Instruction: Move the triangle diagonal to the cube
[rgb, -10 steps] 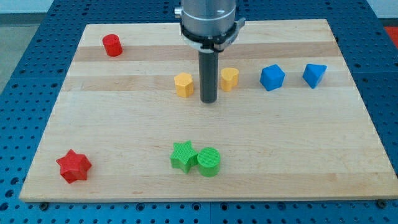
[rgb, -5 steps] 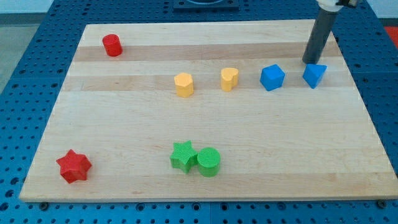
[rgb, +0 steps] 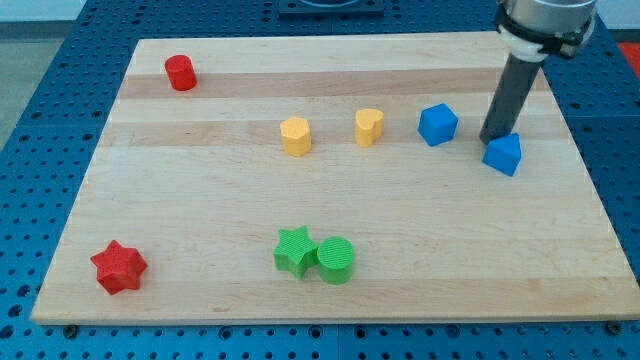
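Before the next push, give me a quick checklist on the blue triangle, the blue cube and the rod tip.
1. My tip at the blue triangle block's upper-left edge, touching or nearly: ok.
2. Triangle lower and to the right of the blue cube block, so diagonal: ok.
3. Gap between triangle and cube: ok.
4. Triangle on the wooden board, short of its right edge: ok.
5. Yellow heart block away from the push path: ok.
6. Firm contact of tip and triangle: cannot tell.

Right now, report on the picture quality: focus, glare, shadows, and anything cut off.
Camera view: sharp across the wooden board, lighting even, no glare. Shadows are soft and short, hugging the blue triangle and blue cube. My tip is crisp, touching the triangle's upper left edge. The arm is cropped by the view's top.
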